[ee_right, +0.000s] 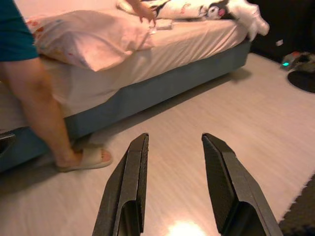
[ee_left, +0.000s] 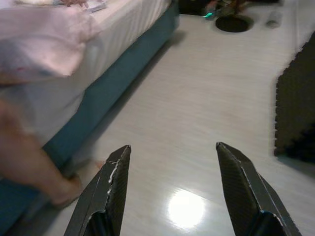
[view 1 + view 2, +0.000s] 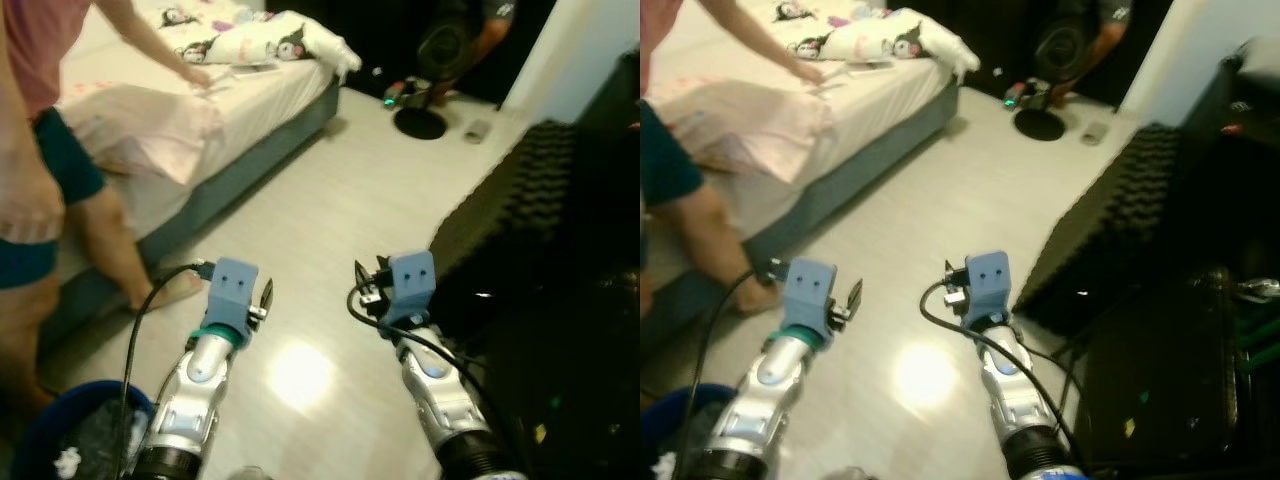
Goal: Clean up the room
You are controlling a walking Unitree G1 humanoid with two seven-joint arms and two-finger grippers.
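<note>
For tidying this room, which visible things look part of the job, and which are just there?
Job: pillow, bedding, blue bin, floor clutter.
Just there: bed, fan base, black mat, person's sandal.

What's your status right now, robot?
Left gripper and right gripper open, empty, above floor. Bed ahead-left. Person standing beside bed, in the way.

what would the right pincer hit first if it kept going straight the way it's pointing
Probably the pale floor first, since the open right pincer angles down over it. Further along that line stands the bed's blue base; depth is hard to judge.
</note>
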